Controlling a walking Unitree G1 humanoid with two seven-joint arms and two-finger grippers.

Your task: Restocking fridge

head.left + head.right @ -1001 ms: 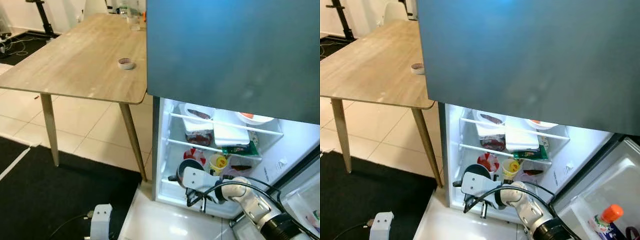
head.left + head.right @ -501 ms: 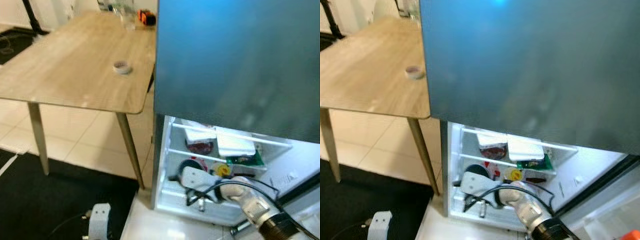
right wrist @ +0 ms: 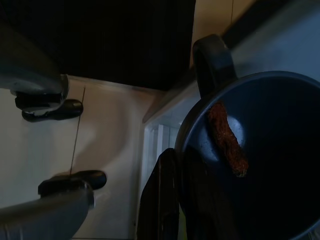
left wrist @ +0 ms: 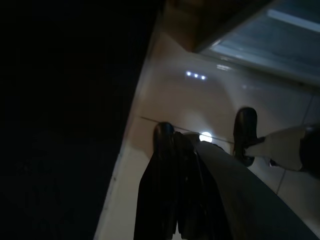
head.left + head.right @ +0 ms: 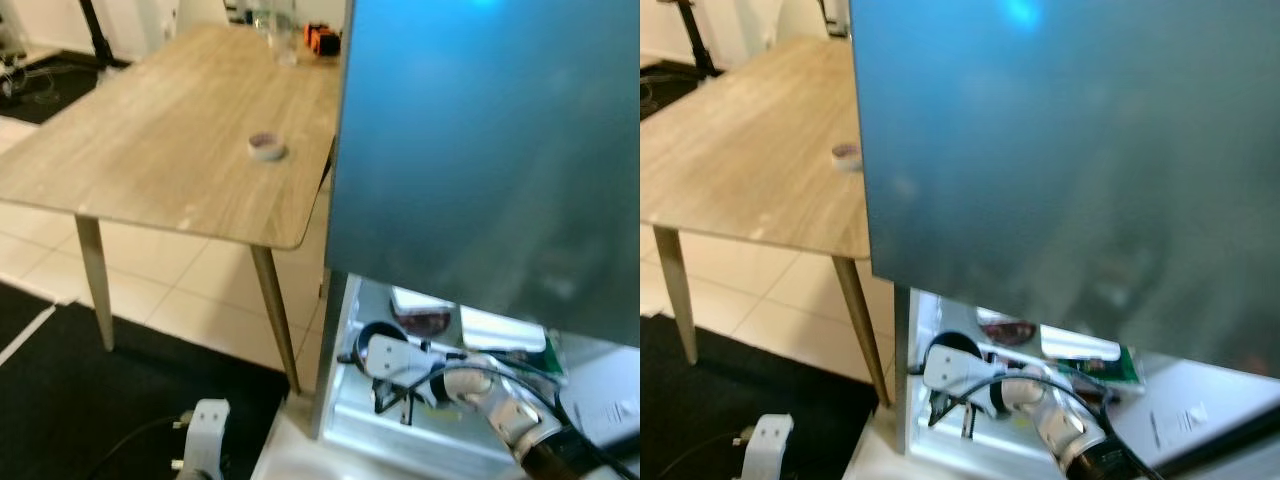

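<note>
While the fridge (image 5: pixel 480 160) stands open, my right hand (image 5: pixel 392 398) grips the dark mug (image 3: pixel 255 155) at its lower shelf.
A small tape roll (image 5: pixel 266 147) sits near the wooden surface's (image 5: pixel 160 130) right edge; tiled floor (image 5: pixel 190 290) meets black carpet (image 5: pixel 90 400); my left hand (image 4: pixel 172 150) hangs closed.

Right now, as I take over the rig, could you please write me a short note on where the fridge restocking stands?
Right gripper: low at the open fridge, jaws shut on the rim of a dark mug with a brown strip of food in it; the mug is at the fridge's lower shelf, not yet released.
Left gripper: hangs idle above the floor, jaws shut, holding nothing.
Fridge shelves already hold containers. A small roll of tape sits on the wooden table.
Left: set the mug down, let go, withdraw.
</note>
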